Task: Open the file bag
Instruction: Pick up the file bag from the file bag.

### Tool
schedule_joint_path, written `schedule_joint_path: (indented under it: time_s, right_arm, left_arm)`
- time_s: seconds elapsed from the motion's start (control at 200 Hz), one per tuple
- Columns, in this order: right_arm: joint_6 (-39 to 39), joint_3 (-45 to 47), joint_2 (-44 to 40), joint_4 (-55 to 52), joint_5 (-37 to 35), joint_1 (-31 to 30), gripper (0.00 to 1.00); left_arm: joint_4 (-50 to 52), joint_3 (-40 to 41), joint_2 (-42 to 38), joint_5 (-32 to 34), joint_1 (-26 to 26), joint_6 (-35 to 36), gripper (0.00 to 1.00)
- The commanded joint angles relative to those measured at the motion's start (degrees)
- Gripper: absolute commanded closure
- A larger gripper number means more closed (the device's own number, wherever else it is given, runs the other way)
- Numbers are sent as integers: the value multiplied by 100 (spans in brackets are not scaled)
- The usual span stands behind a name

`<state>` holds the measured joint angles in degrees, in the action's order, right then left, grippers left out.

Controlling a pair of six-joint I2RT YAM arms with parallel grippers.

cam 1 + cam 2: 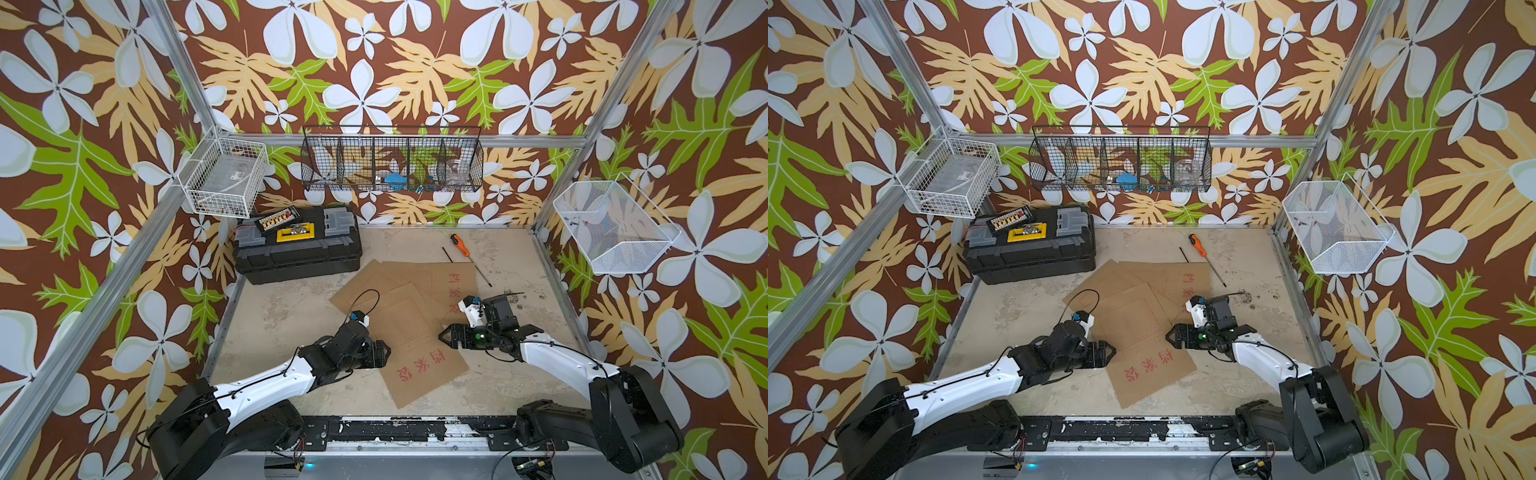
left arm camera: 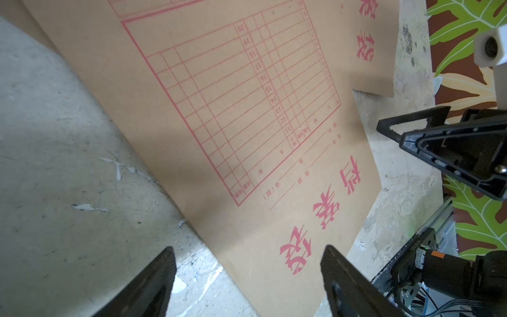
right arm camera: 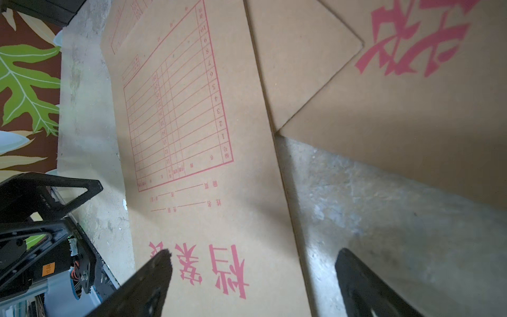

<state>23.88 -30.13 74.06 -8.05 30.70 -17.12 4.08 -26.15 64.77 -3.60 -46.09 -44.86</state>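
Several brown paper file bags with red print lie overlapped on the table. The nearest file bag (image 1: pixel 419 361) (image 1: pixel 1150 368) lies between my two grippers, flat and closed. My left gripper (image 1: pixel 385 351) (image 1: pixel 1111 351) stands open at its left edge; in the left wrist view the gripper (image 2: pixel 248 249) straddles that edge of the bag (image 2: pixel 247 123), holding nothing. My right gripper (image 1: pixel 444 334) (image 1: pixel 1170 334) is open at the bag's right edge. In the right wrist view the gripper (image 3: pixel 253 252) spans that edge of the bag (image 3: pixel 219 170), with nothing gripped.
Two more file bags (image 1: pixel 453 282) (image 1: pixel 365 286) lie behind, partly under the near one. A black toolbox (image 1: pixel 297 245) stands at the back left and an orange-handled screwdriver (image 1: pixel 461 245) at the back right. Wire baskets (image 1: pixel 226 178) (image 1: pixel 392 160) (image 1: pixel 615 228) hang on the walls.
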Motion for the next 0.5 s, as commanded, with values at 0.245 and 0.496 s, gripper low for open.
schedule_joint_path:
  time_s: [0.245,0.496]
  right_arm:
    - [-183,-171,632,239,477,73,6]
    - [-130,62,905,502,1087,85,6]
  left_arm:
    - [-350,62,273,-304,-6,-124,21]
    - [-487,198,384,-287,-6,-251,22]
